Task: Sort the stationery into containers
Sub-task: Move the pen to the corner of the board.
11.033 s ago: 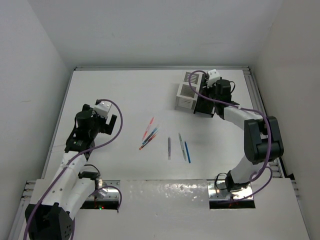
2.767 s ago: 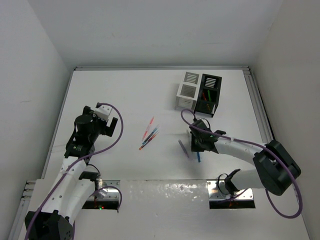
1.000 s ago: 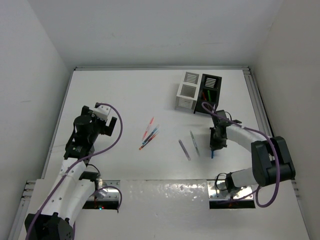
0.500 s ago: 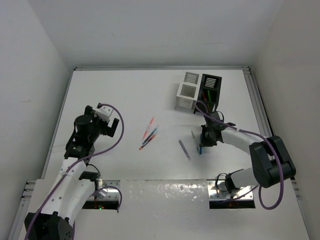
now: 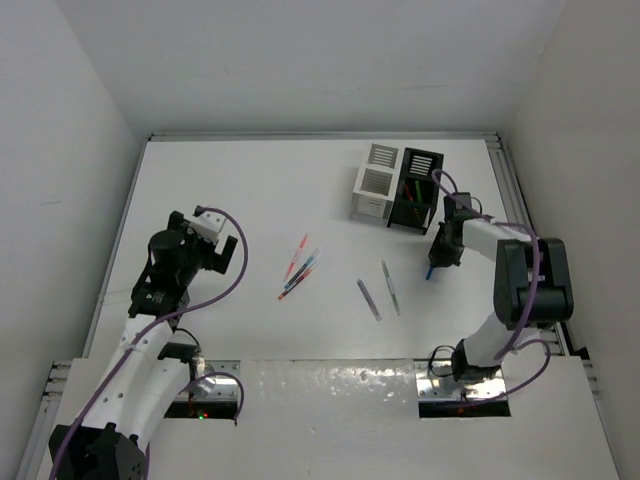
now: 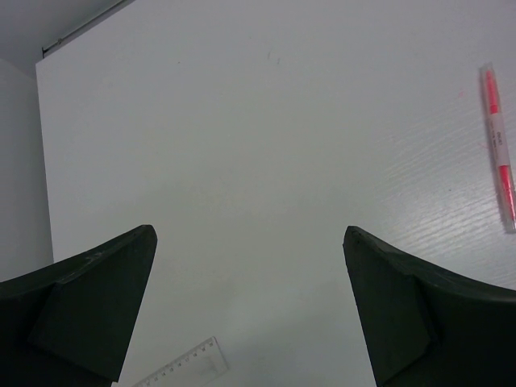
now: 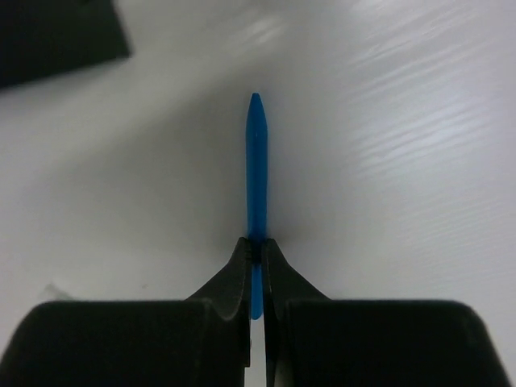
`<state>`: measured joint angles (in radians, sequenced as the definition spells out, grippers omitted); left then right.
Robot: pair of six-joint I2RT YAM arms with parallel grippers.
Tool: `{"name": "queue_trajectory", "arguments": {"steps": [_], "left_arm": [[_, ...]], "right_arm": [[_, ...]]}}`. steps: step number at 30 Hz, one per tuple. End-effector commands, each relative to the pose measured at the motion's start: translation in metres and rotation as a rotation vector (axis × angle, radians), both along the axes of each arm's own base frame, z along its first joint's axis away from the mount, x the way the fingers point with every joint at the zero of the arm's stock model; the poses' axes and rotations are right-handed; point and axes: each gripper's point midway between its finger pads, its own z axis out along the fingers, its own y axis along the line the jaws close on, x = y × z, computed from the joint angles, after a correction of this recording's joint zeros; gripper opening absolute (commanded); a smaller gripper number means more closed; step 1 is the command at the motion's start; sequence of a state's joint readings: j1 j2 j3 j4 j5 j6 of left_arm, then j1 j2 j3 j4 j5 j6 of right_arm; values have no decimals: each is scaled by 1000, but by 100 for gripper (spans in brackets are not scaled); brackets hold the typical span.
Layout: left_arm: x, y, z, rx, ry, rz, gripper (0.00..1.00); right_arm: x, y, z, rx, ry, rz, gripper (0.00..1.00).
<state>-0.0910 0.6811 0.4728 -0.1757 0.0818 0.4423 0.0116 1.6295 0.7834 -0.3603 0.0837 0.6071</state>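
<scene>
My right gripper (image 5: 438, 254) is shut on a blue pen (image 7: 255, 161), which sticks out past the fingertips (image 7: 256, 246) just above the table. It hangs close in front of the black container (image 5: 418, 196), which holds red and green pens. The white container (image 5: 374, 190) stands beside it on the left. A purple pen (image 5: 369, 299) and a grey-green pen (image 5: 389, 286) lie mid-table. A cluster of red and blue pens (image 5: 298, 268) lies further left. My left gripper (image 5: 218, 252) is open over bare table (image 6: 248, 234), with a red pen (image 6: 498, 157) at its right.
A clear ruler (image 6: 181, 371) lies under the left gripper near its left finger. A dark corner of the black container (image 7: 56, 36) shows at the top left of the right wrist view. White walls enclose the table on three sides.
My right gripper has carried the blue pen back and to the right, up to the front of the black container. The left arm has stayed still.
</scene>
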Motion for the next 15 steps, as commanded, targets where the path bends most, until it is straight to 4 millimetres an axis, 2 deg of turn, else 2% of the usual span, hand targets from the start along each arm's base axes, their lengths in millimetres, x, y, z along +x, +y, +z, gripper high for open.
{"name": "queue_trajectory", "arguments": {"steps": [1, 3, 7, 9, 10, 13, 14, 15], "left_arm": [[6, 2, 20, 15, -66, 7, 100], [6, 2, 18, 20, -61, 10, 100], [6, 6, 16, 30, -59, 27, 100], [6, 8, 16, 40, -57, 30, 100], [6, 10, 15, 45, -54, 38, 100], [7, 11, 13, 56, -49, 44, 100], [7, 12, 13, 59, -50, 43, 100], [8, 12, 13, 63, -47, 45, 100]], "right_arm": [[-28, -60, -19, -213, 219, -15, 0], [-32, -73, -26, -196, 272, -38, 0], [-18, -97, -21, -199, 255, -100, 0], [-20, -111, -19, -213, 283, -107, 0], [-10, -116, -18, -205, 279, -121, 0], [-3, -134, -16, -228, 329, -111, 0], [-6, -136, -15, -227, 366, -81, 0], [4, -140, -11, -234, 356, -76, 0]]}}
